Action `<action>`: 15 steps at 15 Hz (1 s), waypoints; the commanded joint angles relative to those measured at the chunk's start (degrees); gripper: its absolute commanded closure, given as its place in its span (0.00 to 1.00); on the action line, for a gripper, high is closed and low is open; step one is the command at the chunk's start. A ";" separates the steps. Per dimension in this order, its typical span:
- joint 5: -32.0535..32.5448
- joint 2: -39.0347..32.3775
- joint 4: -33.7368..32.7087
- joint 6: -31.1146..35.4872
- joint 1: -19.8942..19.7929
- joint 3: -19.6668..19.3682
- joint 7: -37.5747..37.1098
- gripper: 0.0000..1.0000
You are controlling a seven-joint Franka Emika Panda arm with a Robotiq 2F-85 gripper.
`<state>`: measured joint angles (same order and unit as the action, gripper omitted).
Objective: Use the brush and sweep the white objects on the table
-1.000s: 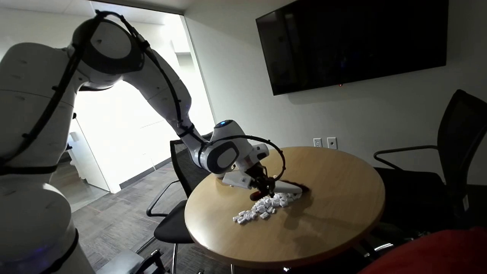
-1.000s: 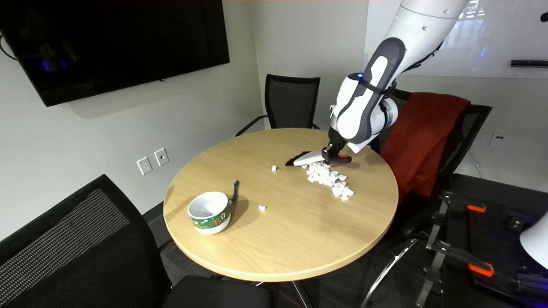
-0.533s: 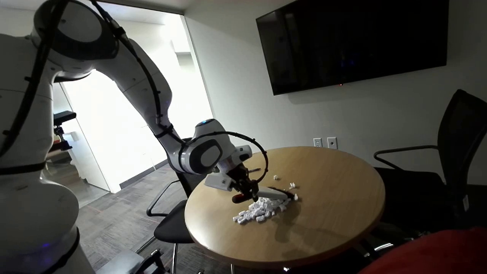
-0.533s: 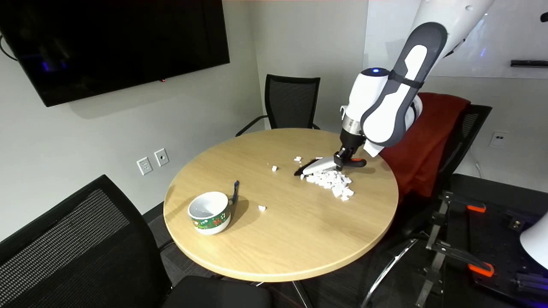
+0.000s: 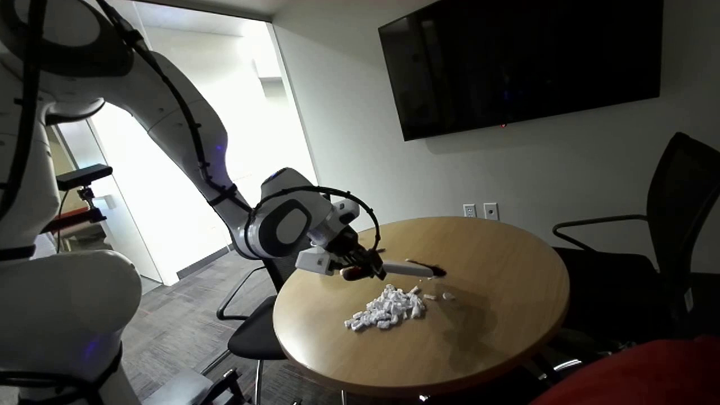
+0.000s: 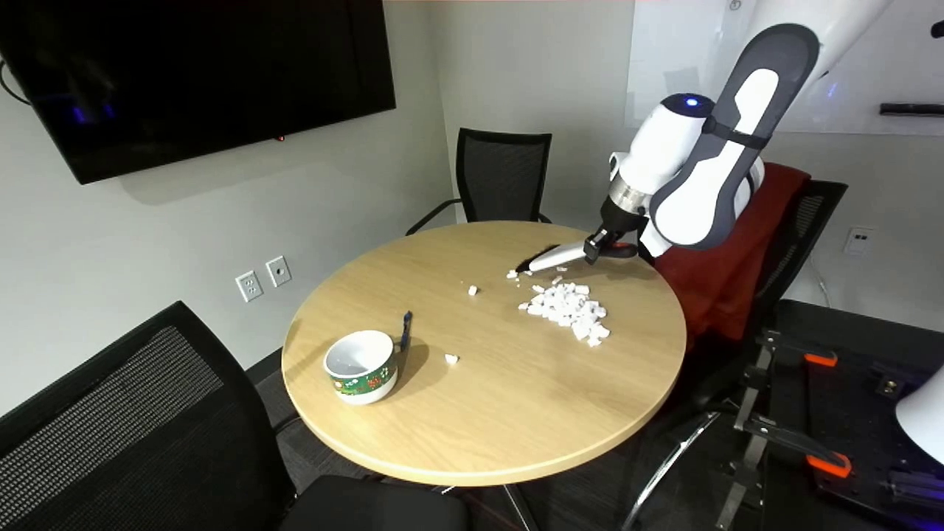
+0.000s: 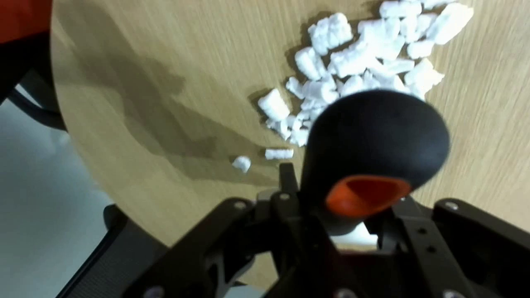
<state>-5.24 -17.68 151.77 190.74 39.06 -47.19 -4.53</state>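
The heap of white pieces (image 6: 568,308) lay well inside the rim of the round table (image 6: 501,420), nearer the edge beside the red cloth (image 6: 712,273) than the edge beside the bowl (image 6: 369,382). On the bowl's side of the heap, a broad stretch of tabletop carried two stray pieces (image 6: 473,290). The brush (image 6: 558,256) was near the heap but apart from it, small fragments (image 6: 512,274) lying close by its dark bristles (image 6: 535,255); whether these met the wood I could not tell. The gripper (image 6: 592,249) was closed about the brush's handle (image 7: 377,132), whose black end, in the wrist view, hid part of the heap. The arm (image 6: 697,195) slanted down toward the heap, passing before the red cloth in an exterior view. Well apart from the heap, a blue pen-like object (image 6: 406,332) lay just beside the bowl. Black chairs (image 6: 504,177) stood around the heap's table, and a wall screen (image 6: 199,74) hung beyond.
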 commanded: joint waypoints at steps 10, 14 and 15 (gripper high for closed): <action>2.47 9.34 -13.39 -19.51 4.52 -10.85 5.61 0.86; 4.11 12.03 -19.04 -27.95 -7.43 0.01 6.18 0.86; 3.28 12.44 -19.86 -28.96 -10.42 3.21 7.00 0.86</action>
<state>-3.85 -8.31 134.87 165.66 39.80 -54.61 2.42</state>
